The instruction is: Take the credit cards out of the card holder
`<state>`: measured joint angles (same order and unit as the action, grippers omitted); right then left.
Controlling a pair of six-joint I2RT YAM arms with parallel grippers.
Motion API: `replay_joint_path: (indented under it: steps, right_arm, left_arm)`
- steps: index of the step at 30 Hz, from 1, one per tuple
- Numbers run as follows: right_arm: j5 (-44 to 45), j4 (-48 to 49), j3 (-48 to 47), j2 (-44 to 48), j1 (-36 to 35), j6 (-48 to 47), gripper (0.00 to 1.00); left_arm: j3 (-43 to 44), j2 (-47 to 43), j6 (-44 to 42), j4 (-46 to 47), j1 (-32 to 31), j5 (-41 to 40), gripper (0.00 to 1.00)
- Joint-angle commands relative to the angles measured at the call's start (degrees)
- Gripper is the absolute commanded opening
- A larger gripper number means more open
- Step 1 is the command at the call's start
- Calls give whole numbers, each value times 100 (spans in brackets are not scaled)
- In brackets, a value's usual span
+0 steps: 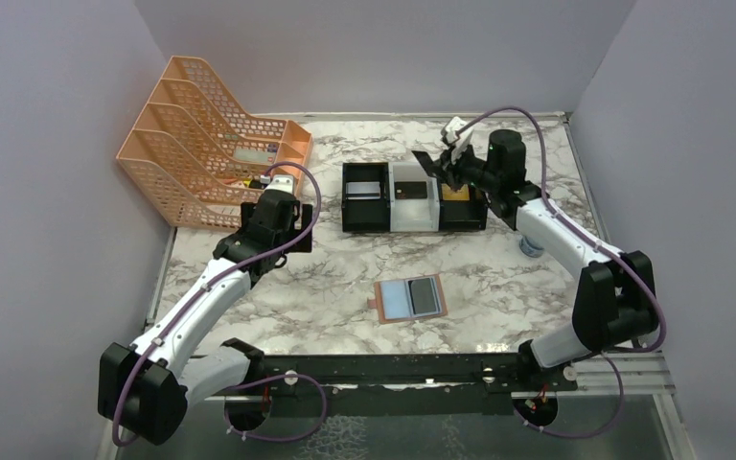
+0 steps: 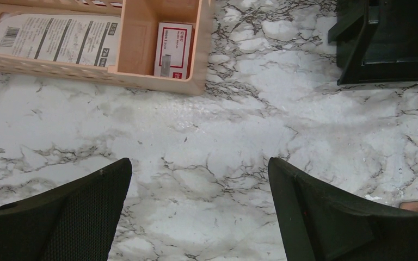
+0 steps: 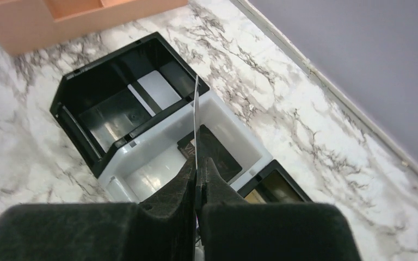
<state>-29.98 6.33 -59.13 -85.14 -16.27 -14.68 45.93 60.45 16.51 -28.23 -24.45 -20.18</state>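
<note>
Right gripper, pinching a credit card edge-on over the twelve-o'clock white tray, apparently need only release it; left gripper spread.

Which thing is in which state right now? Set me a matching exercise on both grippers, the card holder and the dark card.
Things:
1. left gripper
2. right gripper
3. card holder
4. dark card

States:
A. lying open on the table
B. lying in the white tray
C. open above the table
D. shut on a thin card held edge-on

Pairs: 1-C, 2-D, 3-A, 4-B
</note>
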Motion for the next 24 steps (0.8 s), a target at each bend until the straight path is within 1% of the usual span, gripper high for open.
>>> replay_joint_path:
  steps: [1,3,7,9,13,17,20,24]
  right_arm:
    - [730,-1042,-351,-261,-444,-1920,1]
    - [1207,-934,-349,-284,-557,-2108,1]
    - [1843,-942,-387,-384,-793,-2590,1]
    - [2030,-1008,-485,-485,-842,-2540,1]
    - [1922,-1006,-521,-578,-874,-2691,1]
    - [1850,-1211,-649,-794,-938,-2927,1]
    - [1805,-1429,-806,-1106,-939,-2884,1]
    - [1867,-1383,-921,-1374,-939,-2832,1]
  left_arm:
    - [43,-53,-131,-42,20,-291,99]
    - [43,-74,-131,-42,27,-321,99]
    - [45,-91,-131,-42,21,-348,99]
    - [47,-94,-126,-42,21,-331,99]
    - [53,-97,-106,-52,26,-331,99]
    - [44,-133,-104,-53,26,-386,99]
    - [31,-153,-106,-66,21,-439,99]
    - [30,-143,-100,-63,22,-447,99]
